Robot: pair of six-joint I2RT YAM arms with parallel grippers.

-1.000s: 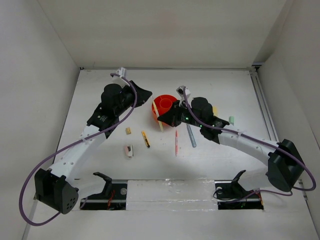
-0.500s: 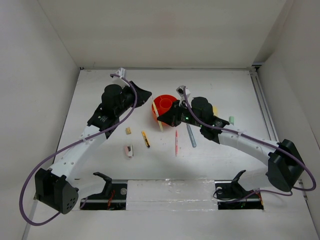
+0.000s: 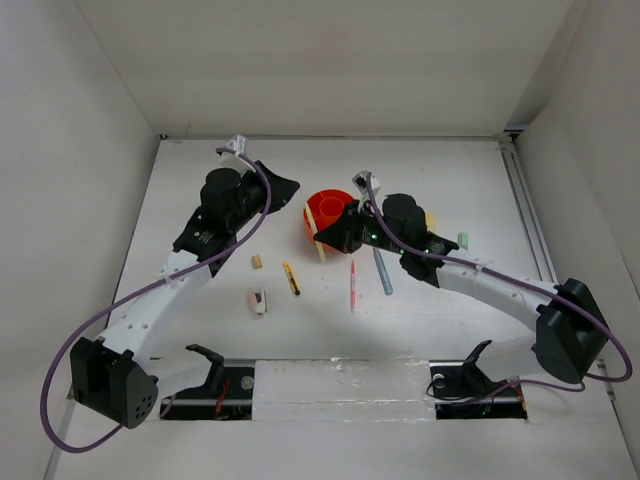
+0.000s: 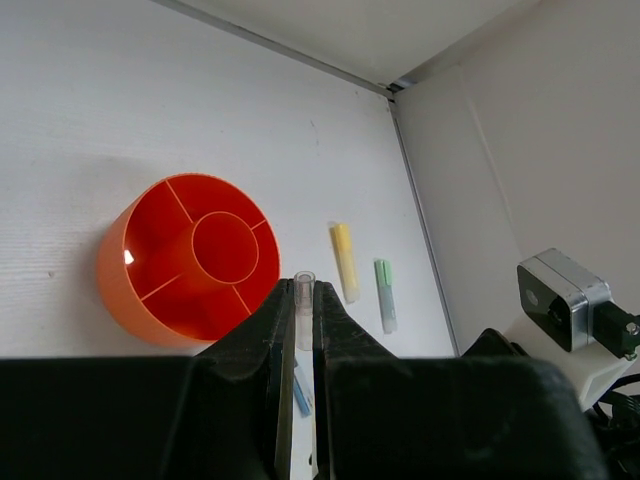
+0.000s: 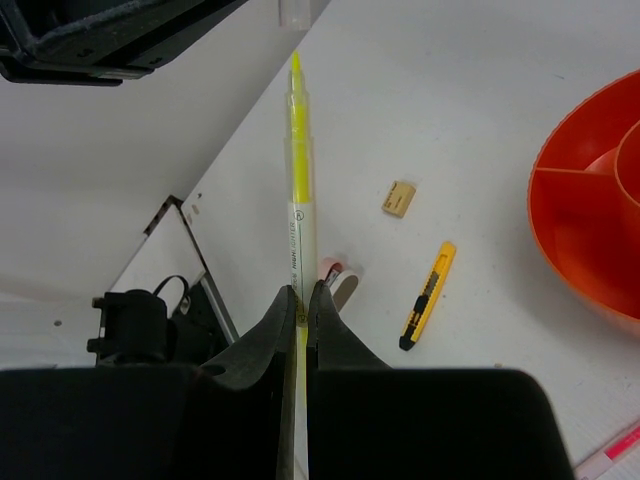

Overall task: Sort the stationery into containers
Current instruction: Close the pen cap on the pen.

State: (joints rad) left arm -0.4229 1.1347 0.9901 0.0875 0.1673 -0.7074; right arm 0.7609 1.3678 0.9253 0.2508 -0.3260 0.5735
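My right gripper (image 5: pixel 302 292) is shut on a yellow highlighter (image 5: pixel 296 180) with its bare tip pointing away from the jaws. My left gripper (image 4: pixel 303 290) is shut on the highlighter's clear cap (image 4: pixel 304 300), which sits just beyond the tip in the right wrist view (image 5: pixel 295 10). Both grippers (image 3: pixel 288 190) (image 3: pixel 328 232) hover beside the round orange tub (image 3: pixel 312 225), which looks empty (image 4: pixel 125 300). A tan eraser (image 3: pixel 257 262), a yellow-black cutter (image 3: pixel 291 277), a pink-white eraser (image 3: pixel 259 301), a red pen (image 3: pixel 352 285) and a grey-blue pen (image 3: pixel 383 271) lie on the table.
A yellow marker (image 4: pixel 344 260) and a pale green marker (image 4: pixel 385 295) lie right of the tub, near the right wall. In the top view the right arm partly covers the yellow one. White walls enclose the table on three sides.
My left gripper has drawn slightly left, away from the right gripper, with the cap in it. The right arm has hardly moved.
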